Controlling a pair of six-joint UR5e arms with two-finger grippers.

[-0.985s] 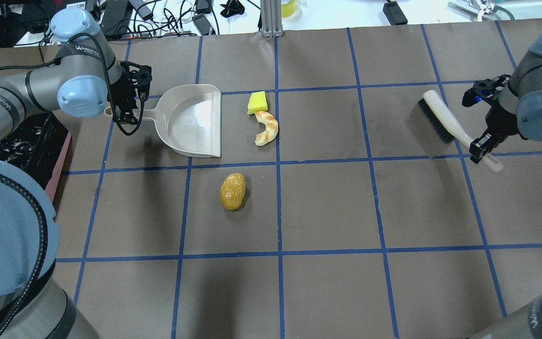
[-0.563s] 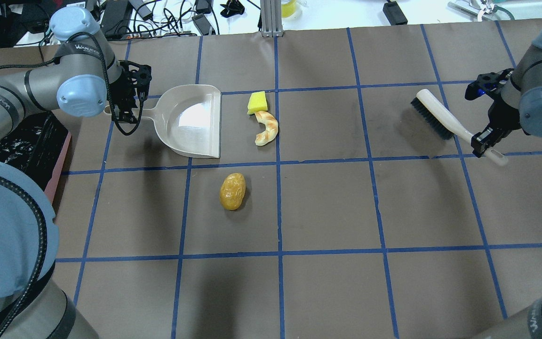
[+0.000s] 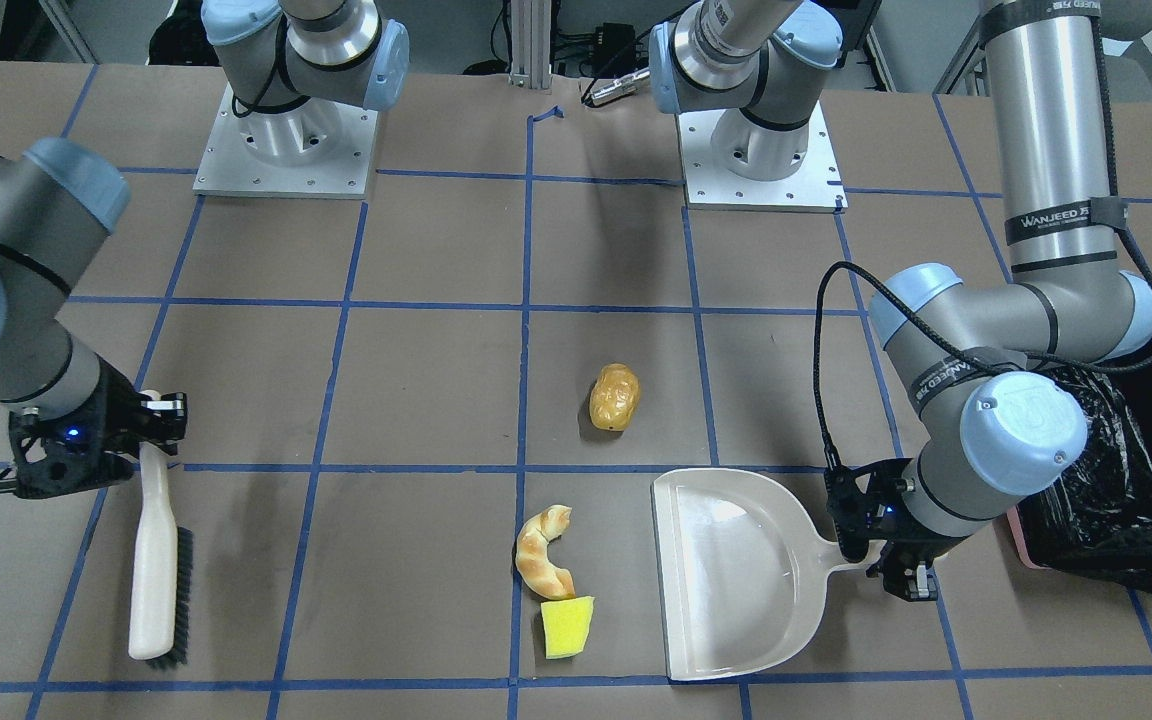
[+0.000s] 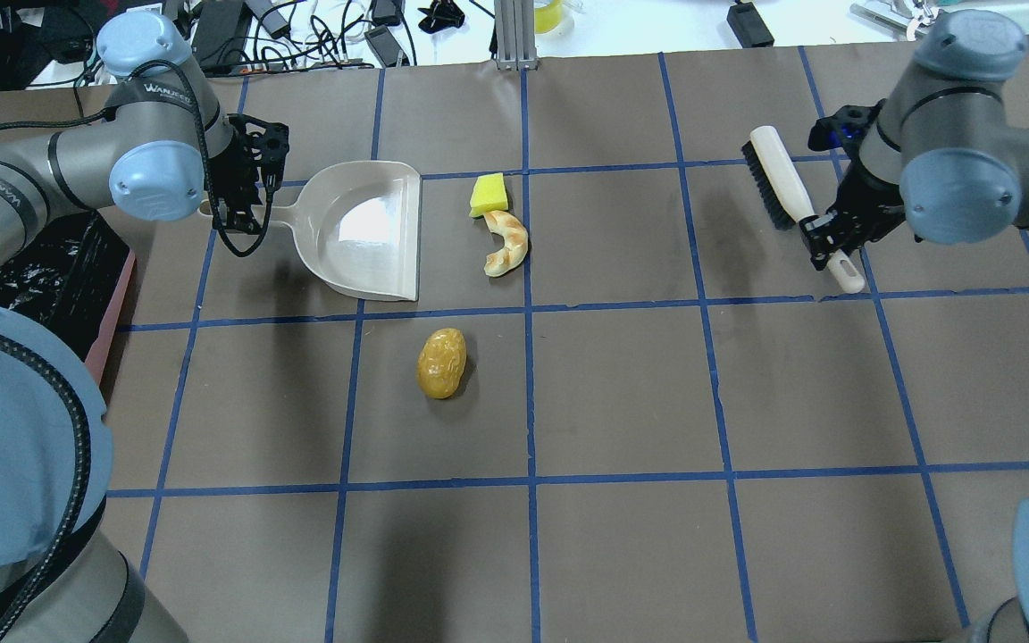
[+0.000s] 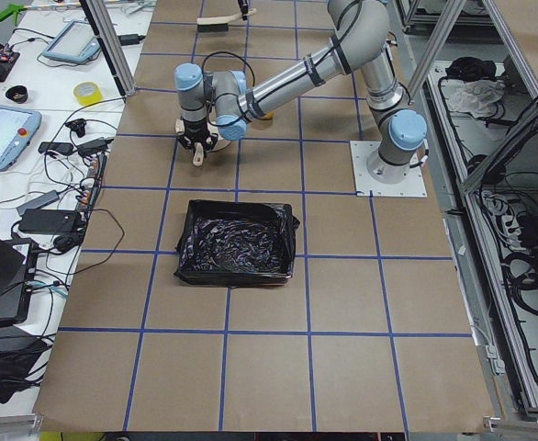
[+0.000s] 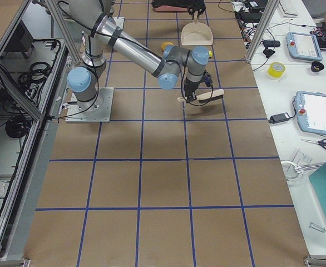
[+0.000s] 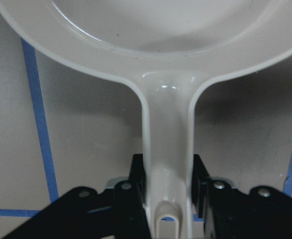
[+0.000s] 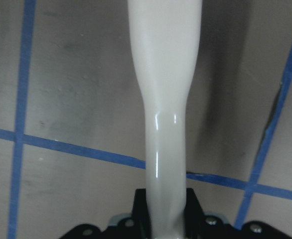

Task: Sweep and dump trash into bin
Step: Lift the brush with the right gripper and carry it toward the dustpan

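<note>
Right hand [image 4: 823, 236] grips brush [image 4: 781, 174], trash [image 4: 506, 243] well apart.

A white dustpan [image 4: 363, 228] rests on the brown table [image 4: 622, 393], which is gridded with blue tape, its open edge toward the middle. Well apart from it, a white brush [image 4: 787, 183] is angled, its black bristles on the dustpan's side. Cables [image 4: 318, 36] clutter the far edge. A side bench holds a yellow tape roll [image 6: 276, 69], two teach pendants [image 6: 319, 113] and scissors [image 6: 322, 143].
</note>
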